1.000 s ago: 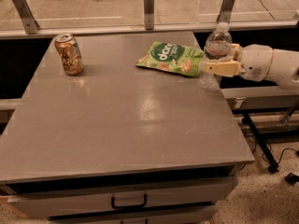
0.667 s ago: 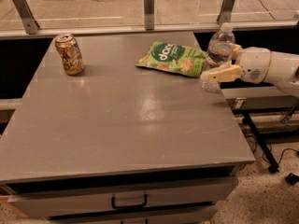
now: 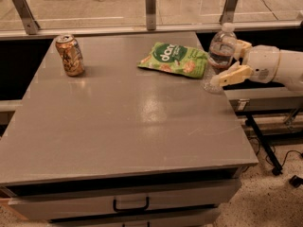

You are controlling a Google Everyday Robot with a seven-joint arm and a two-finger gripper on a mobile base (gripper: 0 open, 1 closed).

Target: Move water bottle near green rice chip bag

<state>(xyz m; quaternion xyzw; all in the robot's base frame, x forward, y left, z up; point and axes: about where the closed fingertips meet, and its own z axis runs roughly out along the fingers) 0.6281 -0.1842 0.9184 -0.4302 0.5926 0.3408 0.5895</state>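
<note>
- From where I stand, this looks like a robot test area in a lab or office building, not a home.
- A white robot arm reaches in from the right. Its claw [image 3: 228, 63] sits at the far right edge of the counter [image 3: 142, 126], fingers spread either side of the water bottle [image 3: 221, 48].
- The counter is a plain grey unit with a drawer and a black handle [image 3: 131, 205].
- Behind it runs a glass partition [image 3: 189, 4] on metal posts [image 3: 150, 7].
- The floor [image 3: 270, 202] is hard and speckled, with black cables [image 3: 284, 167] lying on it.
- A drink can [image 3: 70, 55] and a green rice chip bag [image 3: 173, 59] also sit on the counter.
</note>
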